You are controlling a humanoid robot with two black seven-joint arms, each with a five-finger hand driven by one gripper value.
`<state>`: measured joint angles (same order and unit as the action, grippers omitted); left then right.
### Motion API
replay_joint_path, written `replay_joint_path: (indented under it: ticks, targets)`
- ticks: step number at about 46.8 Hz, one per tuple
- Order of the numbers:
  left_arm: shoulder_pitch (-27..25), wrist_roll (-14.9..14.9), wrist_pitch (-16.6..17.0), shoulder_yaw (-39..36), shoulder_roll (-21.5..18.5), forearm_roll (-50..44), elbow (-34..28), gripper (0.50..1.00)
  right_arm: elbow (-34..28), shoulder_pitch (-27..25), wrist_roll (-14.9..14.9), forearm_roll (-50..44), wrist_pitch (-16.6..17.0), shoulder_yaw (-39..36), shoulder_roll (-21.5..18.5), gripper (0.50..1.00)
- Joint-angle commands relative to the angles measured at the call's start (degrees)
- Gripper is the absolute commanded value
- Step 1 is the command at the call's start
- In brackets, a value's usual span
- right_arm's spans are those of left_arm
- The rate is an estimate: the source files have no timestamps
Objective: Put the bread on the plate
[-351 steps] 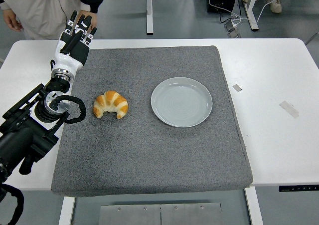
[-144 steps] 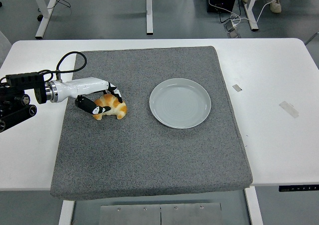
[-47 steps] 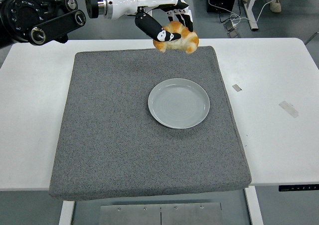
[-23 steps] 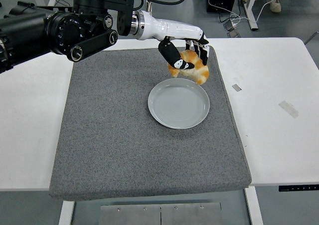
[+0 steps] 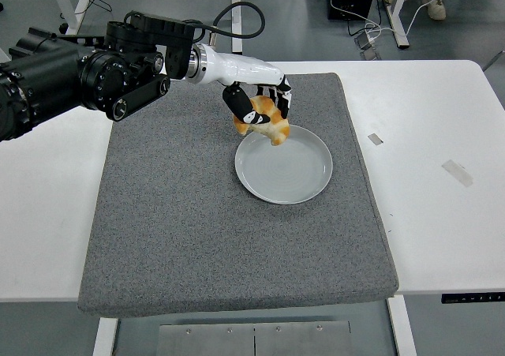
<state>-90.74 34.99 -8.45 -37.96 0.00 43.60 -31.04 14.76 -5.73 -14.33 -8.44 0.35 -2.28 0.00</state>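
The left arm (image 5: pixel 87 72) comes in from the left edge, a bulky black thing with a loop of cable (image 5: pixel 237 13) arching over its wrist, and it reaches across the upper part of the grey mat (image 5: pixel 197 230) that covers most of the white table (image 5: pixel 442 214). At its end the white and black left hand (image 5: pixel 256 103) has its fingers (image 5: pixel 246 113) curled tightly around the bread (image 5: pixel 267 121), a golden croissant, so the hand is clamped on it, thumb on the near side and the other fingers wrapped over the top. The croissant hangs at the upper left rim of the plate (image 5: pixel 296 178), its lower tip overlapping the rim as seen from above; whether it is touching the plate or held just above it I cannot tell from here. The pale grey plate sits on the mat right of centre, and the rest of its dish is bare. Off to the right, on the bare table beside the mat, lie two small scraps of tape, one (image 5: pixel 375 139) close to the mat's edge and another (image 5: pixel 457 172) further out. Beyond the table's far edge there are table legs (image 5: pixel 235 13) on a grey floor and a dark box with cables (image 5: pixel 351 1) near the top right
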Motion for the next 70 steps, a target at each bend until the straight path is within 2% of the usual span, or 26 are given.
replay_joint_path:
  ticks: [1, 18, 24, 32, 49, 70]
  targets:
    - [1.1, 0.0, 0.4, -0.3, 0.0, 0.0, 0.7, 0.500, 0.0, 0.0, 0.0, 0.0, 0.0, 0.0, 0.0, 1.000]
    - [3.9, 0.0, 1.4, -0.6, 0.0, 0.0, 3.5, 0.500, 0.0, 0.0, 0.0, 0.0, 0.0, 0.0, 0.0, 1.000]
    - [4.3, 0.0, 3.6, -0.5, 0.0, -0.1, 3.4, 0.500, 0.0, 0.0, 0.0, 0.0, 0.0, -0.1, 0.0, 1.000]
    - [4.3, 0.0, 3.9, 0.7, 0.0, -1.1, 3.4, 0.500, 0.0, 0.0, 0.0, 0.0, 0.0, -0.1, 0.0, 1.000]
    - [5.0, 0.0, 4.1, 8.4, 0.0, -1.3, 2.4, 0.500, 0.0, 0.0, 0.0, 0.0, 0.0, 0.0, 0.0, 1.000]
    - [8.4, 0.0, 5.1, 8.8, 0.0, -0.4, -0.4, 0.500, 0.1, 0.0, 0.0, 0.0, 0.0, 0.0, 0.0, 1.000]
